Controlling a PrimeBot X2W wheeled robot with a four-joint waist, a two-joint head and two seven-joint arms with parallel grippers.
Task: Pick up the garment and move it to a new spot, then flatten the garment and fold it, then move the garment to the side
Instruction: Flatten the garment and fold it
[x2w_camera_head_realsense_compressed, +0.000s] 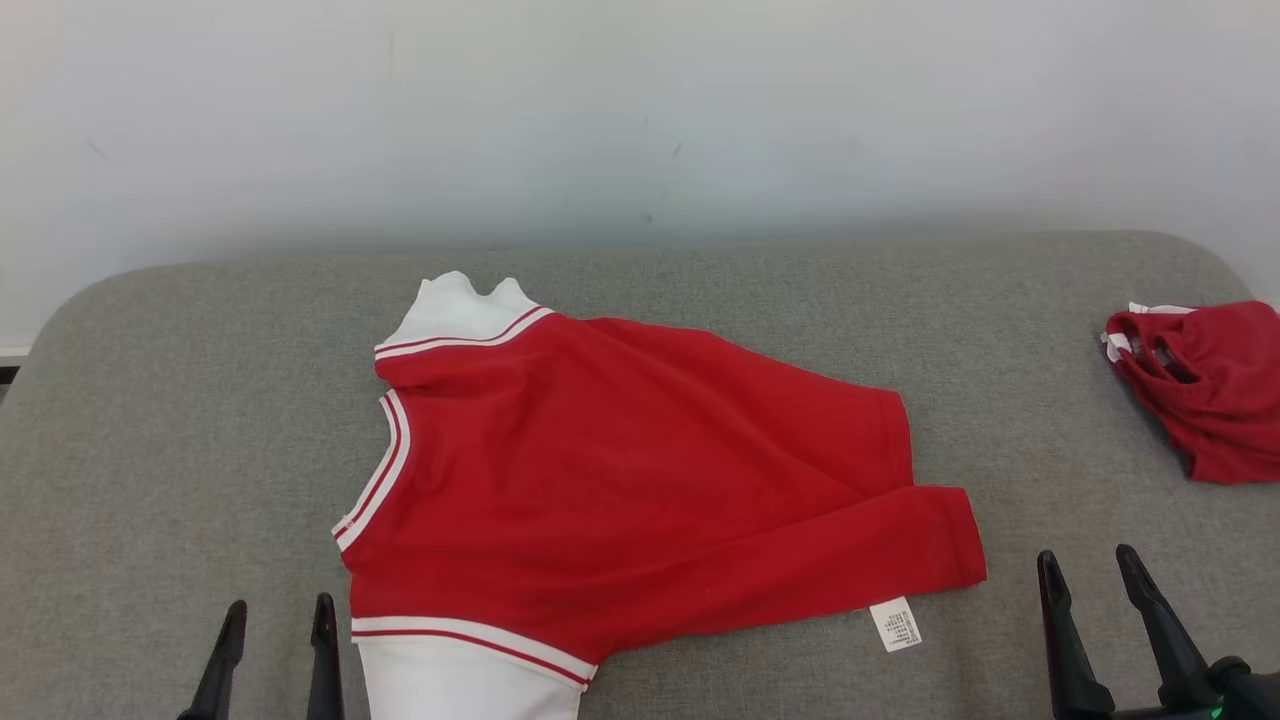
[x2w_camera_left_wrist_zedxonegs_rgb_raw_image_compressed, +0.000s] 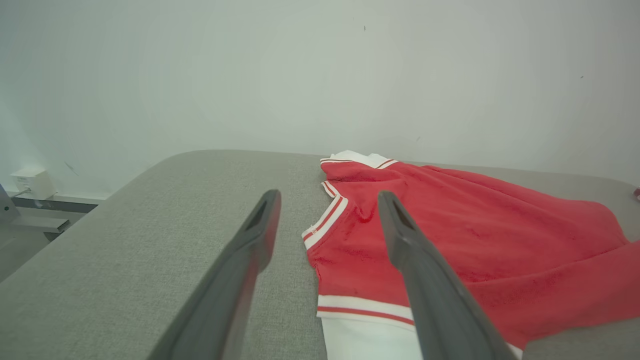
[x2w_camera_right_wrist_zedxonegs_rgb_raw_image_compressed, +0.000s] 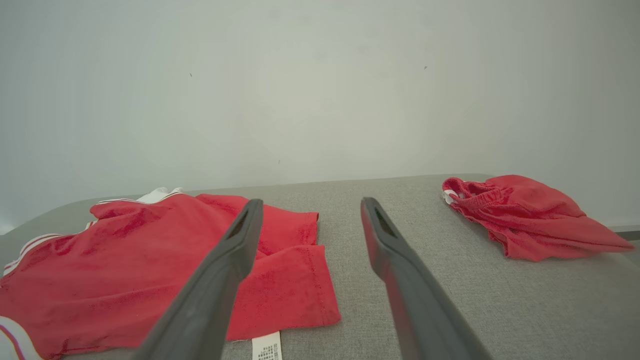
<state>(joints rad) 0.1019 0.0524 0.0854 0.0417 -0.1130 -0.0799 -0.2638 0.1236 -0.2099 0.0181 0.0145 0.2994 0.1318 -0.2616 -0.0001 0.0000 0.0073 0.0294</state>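
A red garment (x2w_camera_head_realsense_compressed: 640, 470) with white sleeves and striped trim lies spread on the grey padded table (x2w_camera_head_realsense_compressed: 150, 420), its neck opening to the left and a white label at its near right hem. The same garment (x2w_camera_left_wrist_zedxonegs_rgb_raw_image_compressed: 450, 240) fills the right of the left wrist view, and the garment (x2w_camera_right_wrist_zedxonegs_rgb_raw_image_compressed: 150, 265) sits left in the right wrist view. My left gripper (x2w_camera_head_realsense_compressed: 275, 615) is open near the table's front edge, just left of the garment's lower sleeve. My right gripper (x2w_camera_head_realsense_compressed: 1085, 570) is open over bare cloth to the right of the hem. Neither holds anything.
A second red garment (x2w_camera_head_realsense_compressed: 1205, 385) lies crumpled at the table's far right edge; this bundle (x2w_camera_right_wrist_zedxonegs_rgb_raw_image_compressed: 525, 215) also appears on the right in the right wrist view. A pale wall rises behind the table. A white socket box (x2w_camera_left_wrist_zedxonegs_rgb_raw_image_compressed: 32, 182) sits low on the wall at left.
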